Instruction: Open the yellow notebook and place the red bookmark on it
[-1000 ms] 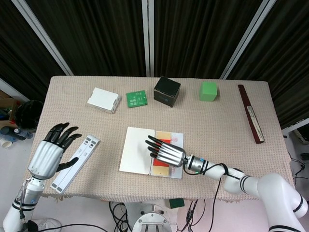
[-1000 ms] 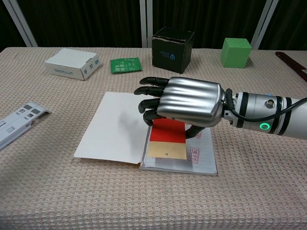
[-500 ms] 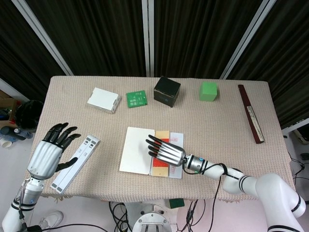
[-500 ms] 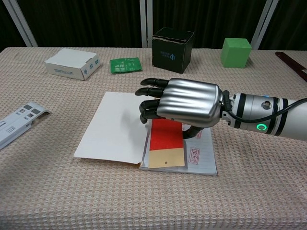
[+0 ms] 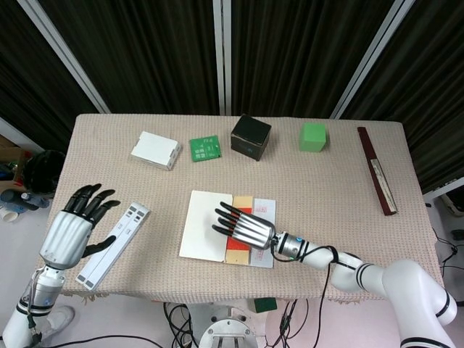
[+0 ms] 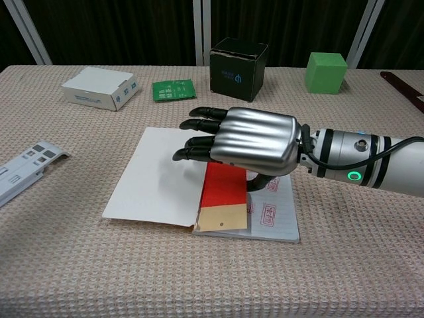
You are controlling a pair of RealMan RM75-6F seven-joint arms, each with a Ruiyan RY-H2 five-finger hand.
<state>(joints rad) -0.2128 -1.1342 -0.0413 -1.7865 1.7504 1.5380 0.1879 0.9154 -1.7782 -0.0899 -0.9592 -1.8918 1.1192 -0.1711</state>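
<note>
1. Your right hand (image 6: 255, 140) hovers over the notebook (image 6: 179, 179), palm down, fingers stretched out flat and slightly apart, holding nothing. Over the last second those fingers have straightened from a curl and the hand has slid a little toward the notebook's spine.
2. The red bookmark (image 6: 224, 199) now lies flat on the notebook's right-hand page, just beside the spine, its tan end pointing at the notebook's near edge. It has crept nearer that edge and swung slightly; whether the thumb beneath the palm touches it is hidden.
3. The notebook lies open, its left-hand page blank and bare. By my reading both parts of the task are done, so lift your hand straight up; a sideways drag could pull the bookmark off the page.
4. Your left hand (image 5: 71, 230) is raised well to the left of the notebook, fingers spread, empty, beside the white strip (image 5: 114, 243) on the bench (image 5: 341, 188), barely moved.
</note>
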